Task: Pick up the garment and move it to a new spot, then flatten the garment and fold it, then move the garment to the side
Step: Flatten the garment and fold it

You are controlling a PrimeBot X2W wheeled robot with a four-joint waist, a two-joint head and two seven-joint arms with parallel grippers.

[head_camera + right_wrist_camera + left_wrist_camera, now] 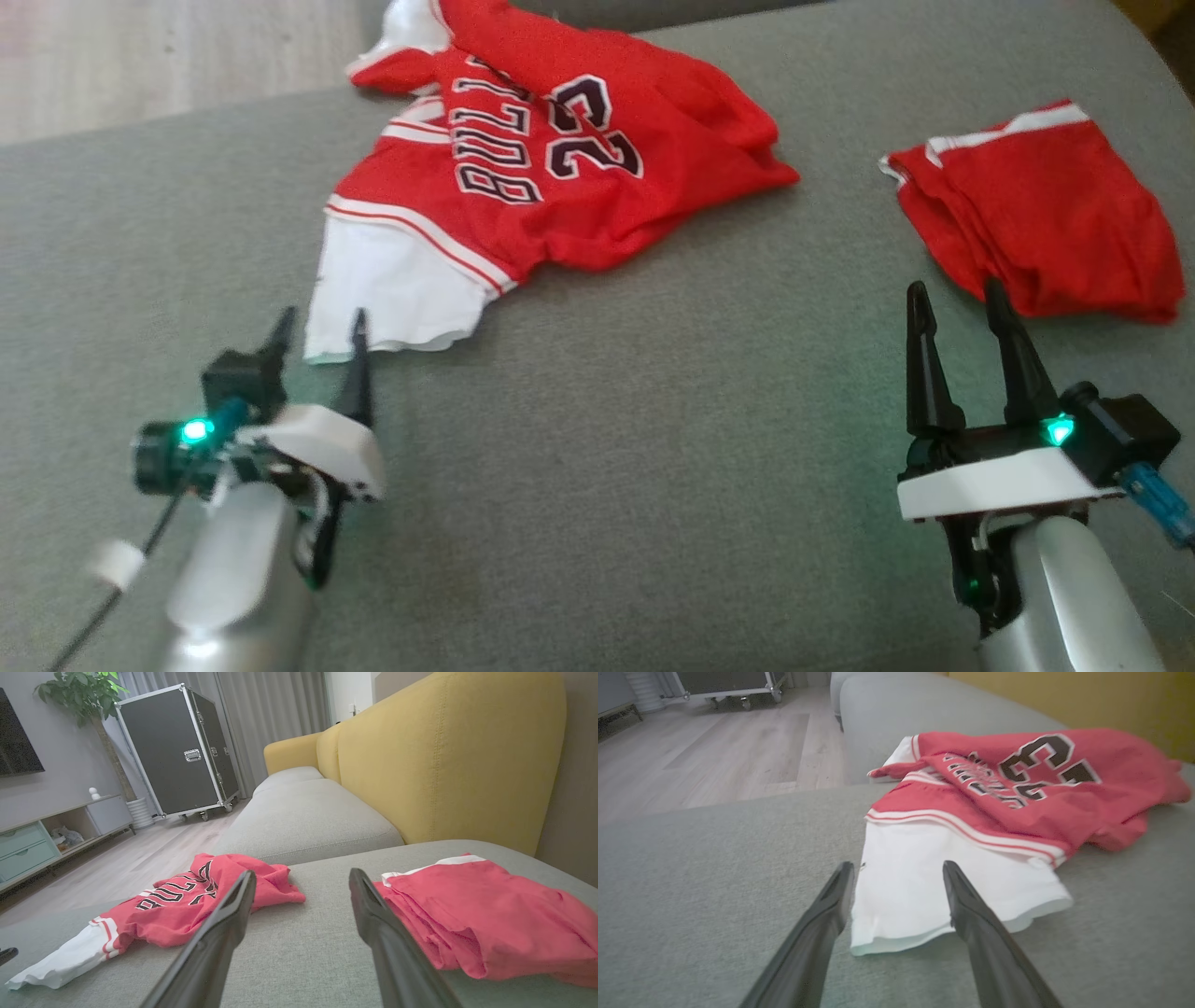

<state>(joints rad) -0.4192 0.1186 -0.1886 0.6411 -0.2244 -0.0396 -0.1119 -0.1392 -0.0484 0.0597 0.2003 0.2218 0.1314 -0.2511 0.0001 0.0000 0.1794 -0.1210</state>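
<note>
The jersey (pixel 560 177) is seen crumpled on the grey sofa (pixel 653 448), at 1 o'clock from the left gripper (pixel 322 317), whose jaws are spread wide and empty, tips just at the white hem. The right gripper (pixel 957 289) is likewise held wide and empty, with folded red shorts (pixel 1046 215) close by at 1 o'clock. In the open shelf of the cabinet (pixel 28 849) something crumpled is kept; what it is cannot be told.
</note>
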